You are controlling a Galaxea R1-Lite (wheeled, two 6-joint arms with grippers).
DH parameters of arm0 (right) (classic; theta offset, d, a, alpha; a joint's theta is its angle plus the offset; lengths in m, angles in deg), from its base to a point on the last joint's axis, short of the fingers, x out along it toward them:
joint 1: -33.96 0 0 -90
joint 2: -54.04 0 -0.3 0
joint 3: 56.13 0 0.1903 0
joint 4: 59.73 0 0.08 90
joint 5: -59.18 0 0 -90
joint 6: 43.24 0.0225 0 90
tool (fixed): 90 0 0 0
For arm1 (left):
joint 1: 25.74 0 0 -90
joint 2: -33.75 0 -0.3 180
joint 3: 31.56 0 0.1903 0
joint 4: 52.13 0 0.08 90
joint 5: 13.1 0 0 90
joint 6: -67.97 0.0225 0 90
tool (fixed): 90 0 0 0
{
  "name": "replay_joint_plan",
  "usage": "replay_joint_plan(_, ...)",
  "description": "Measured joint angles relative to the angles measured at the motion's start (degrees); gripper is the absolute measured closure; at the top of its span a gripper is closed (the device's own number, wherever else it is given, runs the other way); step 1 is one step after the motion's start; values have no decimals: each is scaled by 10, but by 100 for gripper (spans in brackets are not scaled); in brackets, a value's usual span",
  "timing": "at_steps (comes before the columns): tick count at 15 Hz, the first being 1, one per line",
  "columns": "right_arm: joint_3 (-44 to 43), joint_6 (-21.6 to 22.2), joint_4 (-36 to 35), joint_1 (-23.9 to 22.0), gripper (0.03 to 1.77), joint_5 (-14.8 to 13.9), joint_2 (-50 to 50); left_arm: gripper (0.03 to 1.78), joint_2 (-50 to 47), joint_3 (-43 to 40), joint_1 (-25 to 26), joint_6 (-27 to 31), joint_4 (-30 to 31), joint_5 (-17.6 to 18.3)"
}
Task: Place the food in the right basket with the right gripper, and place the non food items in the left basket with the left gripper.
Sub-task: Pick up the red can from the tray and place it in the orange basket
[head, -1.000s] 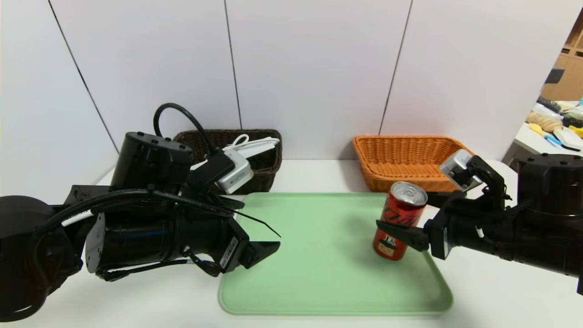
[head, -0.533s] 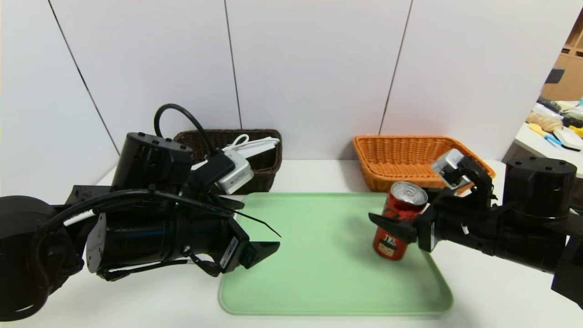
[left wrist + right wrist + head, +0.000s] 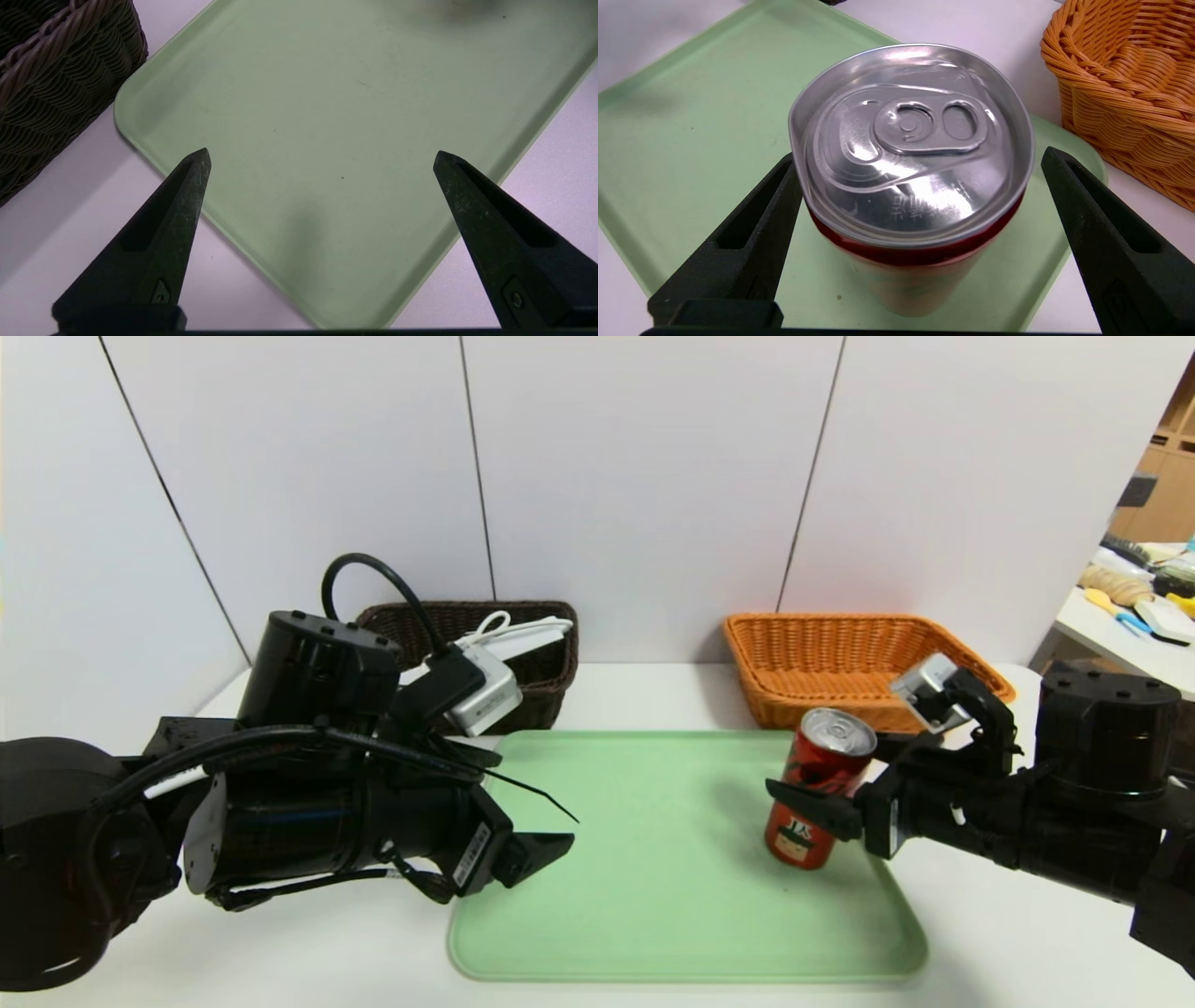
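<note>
From where I'm standing, the left gripper is hovering over the near-left part of the green tray, its two black fingers spreading wide with nothing between them. Behind it the dark brown basket is sitting against the pale wall panels, and a white power strip is lying in it, slanting up toward the basket's right side, with its white cord looping on top. The tray itself is lying flat on a white table, its long sides running left to right. Toward the tray's right side the red can is standing upright, its long axis running up and down, its silver top facing the ceiling and the little cartoon face low on its side looking out toward the robot. Around the can the right gripper is holding its fingers wide, one on each side, and I can't tell whether either is touching the metal. Just behind, the orange wicker basket is resting on the table, its open top facing up. Off at the far right, a side table is carrying assorted clutter near some wooden shelving.
</note>
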Motion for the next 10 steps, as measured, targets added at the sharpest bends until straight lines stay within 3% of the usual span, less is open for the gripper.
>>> replay_joint_plan(10, 3, 1, -2, 1, 9, 0, -1, 12, 4, 0, 1, -1, 0, 0)
